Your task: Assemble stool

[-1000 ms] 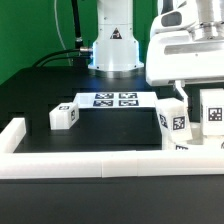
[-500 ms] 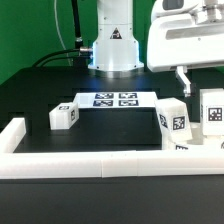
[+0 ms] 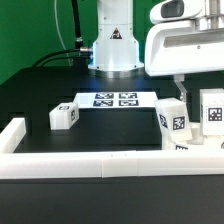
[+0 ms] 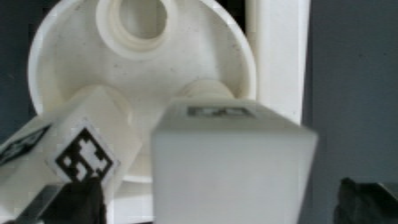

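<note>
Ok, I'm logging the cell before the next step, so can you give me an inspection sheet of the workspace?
Surface: black table bordered by a white rail; marker board lying flat.
Job's things: lone leg at the exterior view's left; tagged leg and second tagged leg at its right; seat disc shows in the wrist view.
Clutter: nothing seen.
Grippers: gripper open, above the tagged leg, holding nothing.
Cables: black cables beside the arm's base.
Surroundings: green backdrop.

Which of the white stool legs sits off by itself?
The small leg at the exterior view's left, beside the marker board; the other legs stand close together at the exterior view's right.
</note>
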